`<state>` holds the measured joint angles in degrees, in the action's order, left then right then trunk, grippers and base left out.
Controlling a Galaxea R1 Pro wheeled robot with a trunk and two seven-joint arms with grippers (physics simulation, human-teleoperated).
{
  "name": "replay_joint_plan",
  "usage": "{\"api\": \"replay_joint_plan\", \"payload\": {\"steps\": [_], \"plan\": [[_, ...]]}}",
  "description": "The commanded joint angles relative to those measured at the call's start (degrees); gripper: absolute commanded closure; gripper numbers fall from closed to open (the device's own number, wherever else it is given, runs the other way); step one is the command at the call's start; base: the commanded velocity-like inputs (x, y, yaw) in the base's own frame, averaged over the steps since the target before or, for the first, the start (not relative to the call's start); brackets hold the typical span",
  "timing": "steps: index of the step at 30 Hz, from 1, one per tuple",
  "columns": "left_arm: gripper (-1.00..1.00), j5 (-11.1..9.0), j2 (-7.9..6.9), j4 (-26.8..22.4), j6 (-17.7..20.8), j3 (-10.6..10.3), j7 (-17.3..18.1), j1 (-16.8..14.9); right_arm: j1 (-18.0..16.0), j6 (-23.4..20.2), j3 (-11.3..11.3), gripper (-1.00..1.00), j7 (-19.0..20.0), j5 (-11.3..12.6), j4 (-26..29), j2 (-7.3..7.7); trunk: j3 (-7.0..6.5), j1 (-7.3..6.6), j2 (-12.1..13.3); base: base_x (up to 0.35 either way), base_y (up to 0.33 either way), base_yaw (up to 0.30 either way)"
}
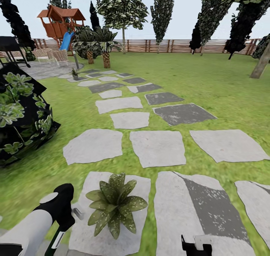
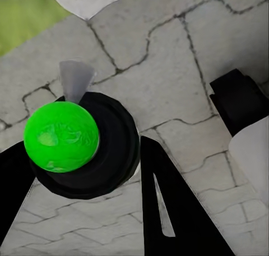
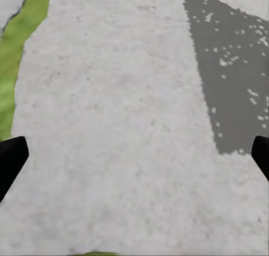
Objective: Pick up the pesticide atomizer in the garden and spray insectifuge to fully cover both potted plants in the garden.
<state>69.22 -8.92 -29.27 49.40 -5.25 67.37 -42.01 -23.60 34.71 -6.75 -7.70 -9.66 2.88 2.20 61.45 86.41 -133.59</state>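
Garden lawn (image 1: 210, 83) is stretching toward the fence (image 1: 157, 45). I'm holding the pesticide atomizer (image 2: 73, 144) clamped in my left gripper (image 2: 84, 211), nozzle aimed toward the potted plant (image 1: 114, 203) on the near stepping stone (image 1: 138, 188). My right gripper (image 3: 134, 160) is idling, fingers apart.

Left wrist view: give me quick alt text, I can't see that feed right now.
The left gripper holds the pesticide atomizer, seen end-on: a bright green rounded top in a black ring, with a pale clear nozzle tip pointing away. Black fingers flank it. Beneath lies grey cracked paving, with a patch of green lawn at one corner.
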Motion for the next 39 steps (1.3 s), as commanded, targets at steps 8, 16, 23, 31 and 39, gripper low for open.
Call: {"api": "replay_joint_plan", "payload": {"steps": [8, 16, 23, 31, 39], "plan": [[1.0, 0.62, 0.58, -0.01, 0.43, -0.6, 0.11, 0.0, -0.05, 0.19, -0.37, -1.0, -0.39, -0.54, -0.04, 0.01, 0.05, -0.01, -0.02, 0.037, 0.119, 0.0], [1.0, 0.59, 1.22, 0.38, 0.43, -0.48, -0.33, 0.05, -0.05, 0.17, -0.36, -1.0, -0.38, -0.54, -0.07, 0.0, 0.05, -0.01, -0.02, 0.0, 0.0, -0.204], [1.0, 0.67, 1.47, 0.4, 0.59, -0.44, -5.24, 1.47, -0.05, 0.18, -0.36, -1.0, -0.32, -0.54, -0.07, 0.0, 0.05, -0.01, -0.02, 0.0, 0.0, -0.049], [1.0, 0.23, 2.54, -0.41, 2.69, -0.03, -6.06, 1.49, -0.05, 0.17, -0.36, -1.0, -0.38, -0.58, -0.07, 0.0, 0.05, -0.01, -0.02, 0.0, 0.0, 0.0], [1.0, 0.44, 3.4, 0.43, 3.43, -0.72, -4.24, 1.49, -0.05, 0.14, -0.36, -1.0, -0.39, -0.59, -0.07, 0.0, 0.05, -0.01, -0.02, 0.0, 0.0, 0.0]]}}
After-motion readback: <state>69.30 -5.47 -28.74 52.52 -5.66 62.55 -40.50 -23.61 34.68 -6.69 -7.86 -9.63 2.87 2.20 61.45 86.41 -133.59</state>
